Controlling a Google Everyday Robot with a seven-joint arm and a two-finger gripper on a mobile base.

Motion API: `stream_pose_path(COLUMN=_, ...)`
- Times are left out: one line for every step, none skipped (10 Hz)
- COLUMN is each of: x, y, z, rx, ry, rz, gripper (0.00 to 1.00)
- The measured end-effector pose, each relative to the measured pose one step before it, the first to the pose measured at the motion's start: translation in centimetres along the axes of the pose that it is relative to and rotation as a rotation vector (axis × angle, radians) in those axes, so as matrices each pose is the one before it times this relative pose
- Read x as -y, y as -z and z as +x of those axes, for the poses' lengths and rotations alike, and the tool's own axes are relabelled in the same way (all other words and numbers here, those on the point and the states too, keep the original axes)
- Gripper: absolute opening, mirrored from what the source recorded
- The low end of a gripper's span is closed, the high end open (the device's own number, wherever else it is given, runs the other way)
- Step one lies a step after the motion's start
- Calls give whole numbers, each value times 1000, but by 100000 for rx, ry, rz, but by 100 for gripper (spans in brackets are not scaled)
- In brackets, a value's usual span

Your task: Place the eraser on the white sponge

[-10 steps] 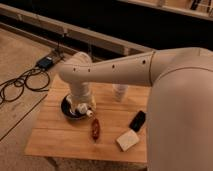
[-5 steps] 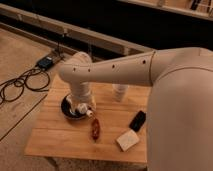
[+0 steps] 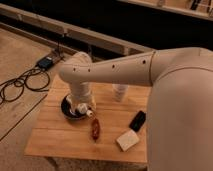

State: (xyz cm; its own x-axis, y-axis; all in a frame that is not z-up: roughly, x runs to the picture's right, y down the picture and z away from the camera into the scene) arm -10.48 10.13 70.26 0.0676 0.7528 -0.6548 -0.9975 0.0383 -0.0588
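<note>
The eraser (image 3: 137, 120), a small flat black block, lies on the wooden table (image 3: 55, 142) at the right. Just in front of it, toward the table's near edge, sits the white sponge (image 3: 128, 140), close to the eraser. My gripper (image 3: 80, 108) hangs at the end of the white arm on the left side of the table, over a black bowl (image 3: 66, 107) and far from both objects. It stands open, and I see nothing held in it. The big arm covers the table's right side.
A reddish-brown elongated object (image 3: 95, 129) lies between the bowl and the sponge. A white translucent cup (image 3: 119, 92) stands at the back of the table. On the floor to the left are black cables (image 3: 20, 85) and a dark box (image 3: 46, 62).
</note>
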Motion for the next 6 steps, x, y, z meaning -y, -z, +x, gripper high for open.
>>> stream_pose_path(x=16, y=-24, z=-17, rx=-51, ry=11, rz=-39, gripper=65)
stream_pose_path(x=201, y=-209, z=-102, rx=-132, ry=152, rz=-198, gripper=65)
stream_pose_path(x=751, y=-367, z=-516, rx=779, ry=-128, rz=82, gripper=65)
stream_pose_path(x=2017, y=-624, z=-607, rx=303, ry=-1091, rz=1836, gripper=65)
stream_pose_path(x=1903, y=-478, z=-396, rx=37, ry=-1684, rz=1792, gripper=65)
stream_pose_path(x=2204, y=-424, z=-365, rx=57, ry=-2978, rz=1648, gripper=65)
